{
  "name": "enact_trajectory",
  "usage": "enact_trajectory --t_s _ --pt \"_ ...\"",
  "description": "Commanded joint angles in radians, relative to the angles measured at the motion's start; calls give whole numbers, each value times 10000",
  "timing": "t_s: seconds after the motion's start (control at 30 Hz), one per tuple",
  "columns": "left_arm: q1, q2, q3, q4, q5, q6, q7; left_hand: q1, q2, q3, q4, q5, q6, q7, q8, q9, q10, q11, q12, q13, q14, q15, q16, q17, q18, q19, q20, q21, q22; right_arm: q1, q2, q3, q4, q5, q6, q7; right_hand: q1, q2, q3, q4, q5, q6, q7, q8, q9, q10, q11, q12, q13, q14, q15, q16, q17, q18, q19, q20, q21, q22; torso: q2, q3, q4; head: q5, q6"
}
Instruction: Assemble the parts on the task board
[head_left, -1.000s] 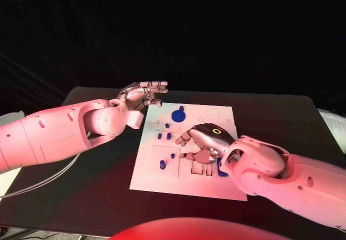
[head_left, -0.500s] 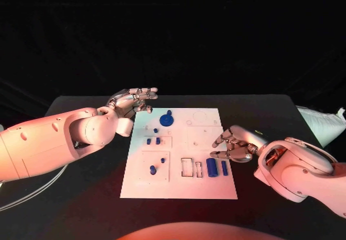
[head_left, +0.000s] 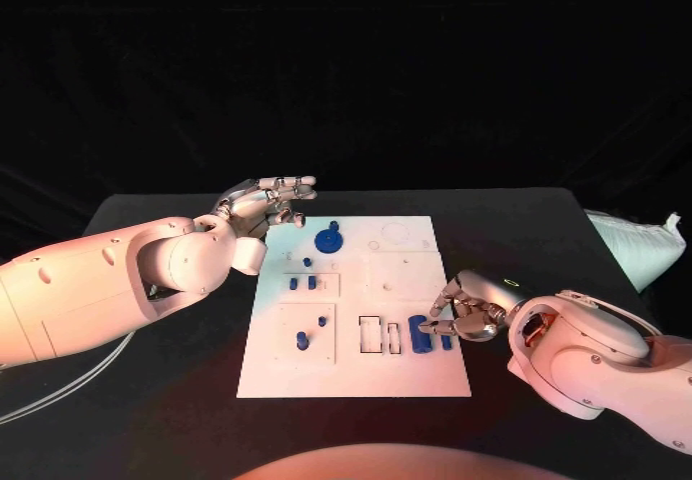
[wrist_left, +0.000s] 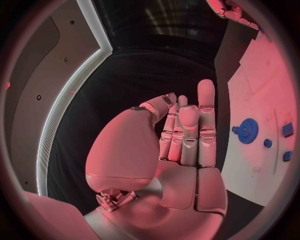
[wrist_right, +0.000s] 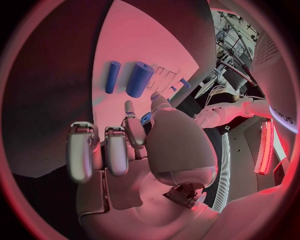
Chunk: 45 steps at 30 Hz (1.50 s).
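Right hand empty, fingers curled, fingertips just beside thick blue cylinder on task board; left hand empty, well apart.

The white task board lay flat at the frame's centre. A blue gear sat at its upper left. A thick blue cylinder and a thinner one lay at its lower right; small blue pegs stood left of centre.

Matt black cloth covers the table; the task board looks smooth white plastic, its blue parts glossy, both hands' fingers metallic, satin-finished
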Motion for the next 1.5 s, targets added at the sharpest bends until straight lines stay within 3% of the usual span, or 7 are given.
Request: enact_trajectory --t_s 0.03,0.6,0.93,1.1,1.2,1.37,1.5 --pt "0 16 5 20 -27 226 56 -70 58 -17 -36 -45 -58 22 41 -5 -95 -6 68 17 -66 34 -37 -9 181 -44 27 -42 -14 -69 120 -4 -78 -634 616 -483 -34 111 -135 43 37 8 -99 86 40 -4 38 -9 51 748 51 66 1021 -198 225 -18 72 540 8 0 -3 41 -3" --pt "-10 0 2 27 -27 248 39 -108 61 -31 -23 -45 -67 25 48 -5 -115 -2 90 18 -67 39 -30 -11 180 -49 32 -46 -16 -339 756 -14 -629 -800 1220 -609 -183 248 -375 115 109 47 -131 203 127 -22 17 -27 136 748 37 80 1043 -203 228 -27 87 568 8 -5 -20 141 -84" --pt "-11 -7 1 37 -27 264 18 -108 61 -31 -23 -45 -67 25 48 -5 -115 -2 90 18 -67 39 -30 -11 180 -49 32 -46 -16 -452 1007 -25 -935 -1048 1320 -680 348 398 -465 -108 120 185 -197 419 311 -13 -44 -34 271 759 -12 125 1130 -220 251 -65 136 654 6 -2 -15 149 -114" --pt "-11 -15 1 40 -27 263 11 -108 61 -31 -23 -45 -67 25 48 -5 -115 -2 90 18 -67 39 -30 -11 180 -49 32 -46 -16 -496 1022 -26 -932 -1076 787 -707 747 686 -347 -297 346 332 -270 566 445 72 -107 78 437 774 -59 168 1211 -237 284 -98 187 734 -2 -6 -17 154 -118" --pt "-12 -14 1 41 -27 269 8 -120 61 -37 -24 -44 -74 23 51 -6 -128 -2 102 19 -73 41 -32 -28 180 -51 35 -48 -17 -507 955 -20 -781 -853 44 -702 1000 947 -175 -409 312 409 -339 638 535 109 -169 102 503 782 -110 194 1260 -245 303 -142 214 775 -4 -2 -21 158 -114" --pt "-13 -15 0 36 -27 273 1 -120 61 -37 -24 -44 -74 23 51 -6 -128 -2 102 19 -73 41 -32 -28 180 -51 35 -48 -17 -499 817 52 -447 -333 -950 -562 1113 1039 -60 -449 951 395 -379 658 640 127 -211 56 540 787 -152 210 1289 -251 318 -193 234 804 -4 6 -28 182 -105" --pt "-14 -10 -1 39 -27 280 -2 -120 61 -37 -24 -44 -74 23 51 -6 -128 -2 102 19 -73 41 -32 -28 180 -51 35 -48 -17 -426 751 120 -150 -76 -1388 -489 1319 1033 43 -595 1037 375 -397 658 675 108 -231 -6 520 786 -170 211 1291 -251 316 -208 232 803 -5 -12 -13 151 -110"
